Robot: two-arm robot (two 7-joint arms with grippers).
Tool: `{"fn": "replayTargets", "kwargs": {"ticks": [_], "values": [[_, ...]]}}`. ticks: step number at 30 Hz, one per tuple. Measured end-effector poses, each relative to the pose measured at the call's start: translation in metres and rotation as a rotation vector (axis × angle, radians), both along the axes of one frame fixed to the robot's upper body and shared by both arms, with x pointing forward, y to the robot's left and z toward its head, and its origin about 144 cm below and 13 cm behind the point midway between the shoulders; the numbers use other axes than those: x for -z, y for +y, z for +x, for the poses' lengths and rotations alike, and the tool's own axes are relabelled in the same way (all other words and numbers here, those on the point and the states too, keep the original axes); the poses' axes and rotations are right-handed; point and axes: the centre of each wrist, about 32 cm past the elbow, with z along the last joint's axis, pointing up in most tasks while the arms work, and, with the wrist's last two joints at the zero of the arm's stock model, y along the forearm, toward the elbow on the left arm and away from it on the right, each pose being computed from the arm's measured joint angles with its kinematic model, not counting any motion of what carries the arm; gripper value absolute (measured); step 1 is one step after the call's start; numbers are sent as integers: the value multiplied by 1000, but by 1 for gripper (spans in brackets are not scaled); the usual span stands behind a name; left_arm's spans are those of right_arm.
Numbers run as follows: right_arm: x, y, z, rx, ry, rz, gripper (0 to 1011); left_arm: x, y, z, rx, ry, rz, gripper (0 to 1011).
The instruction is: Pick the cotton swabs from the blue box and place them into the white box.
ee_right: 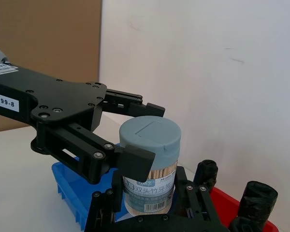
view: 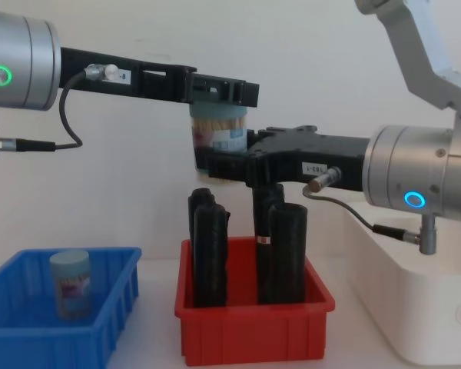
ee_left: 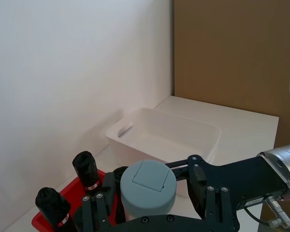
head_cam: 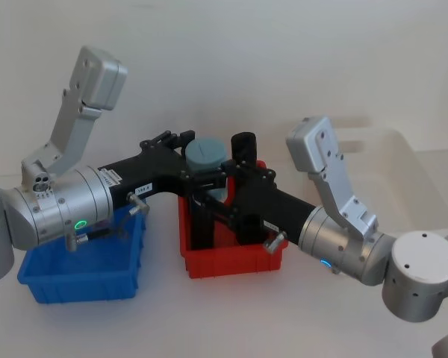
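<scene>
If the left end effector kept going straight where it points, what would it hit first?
Probably the right end effector, which faces it at the same cotton swabs jar; the white box lies beyond, depth unclear.

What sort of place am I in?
Probably a lab test bench: white table, plain wall, blue box, red bin and white box. Left gripper and right gripper both at one swab jar.

The black left gripper is open around a cotton swabs jar with a blue-grey lid and a blue-white printed label. Beneath the gripper: red bin, black rolls. Behind its wrist: blue box. Ahead: white box.
</scene>
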Motion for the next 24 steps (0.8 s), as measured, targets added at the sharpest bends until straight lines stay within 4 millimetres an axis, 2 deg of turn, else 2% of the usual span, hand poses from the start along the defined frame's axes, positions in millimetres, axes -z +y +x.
{"fn": "replayTargets", "kwargs": {"ticks": [13,24], "values": [[2,-12,-6,66,-3,9,636,0,0,0,0,0,0,1004],[8,-40,-11,201,7,15,636,0,0,0,0,0,0,1004]]}}
